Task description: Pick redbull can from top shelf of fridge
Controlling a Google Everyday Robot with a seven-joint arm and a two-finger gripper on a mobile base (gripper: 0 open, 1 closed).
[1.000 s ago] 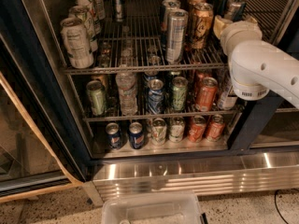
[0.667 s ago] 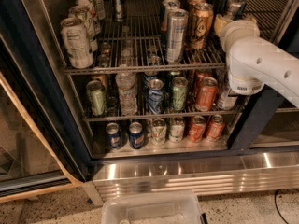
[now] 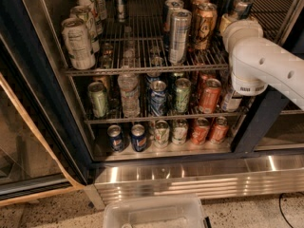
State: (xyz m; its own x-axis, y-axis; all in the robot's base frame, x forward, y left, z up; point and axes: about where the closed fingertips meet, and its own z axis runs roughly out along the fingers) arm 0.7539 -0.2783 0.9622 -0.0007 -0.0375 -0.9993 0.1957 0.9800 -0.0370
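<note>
The slim blue-and-silver redbull can (image 3: 243, 4) is standing on the dark wire top shelf (image 3: 142, 71) of the dark-framed display fridge (image 3: 47, 94), just right of the gold-brown can (image 3: 205, 25), while the cream-tipped gripper (image 3: 231, 21) is hovering close beside that same can, its hold impossible to tell, so the lifting-out is seemingly remaining.

End effector (image 3: 230, 19) lies over top shelf (image 3: 142, 71), right of the cans (image 3: 179, 30).

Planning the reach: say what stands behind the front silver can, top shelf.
Another silver can, its lower half covered; more tops beyond. Tool by the shelf, right end.
</note>
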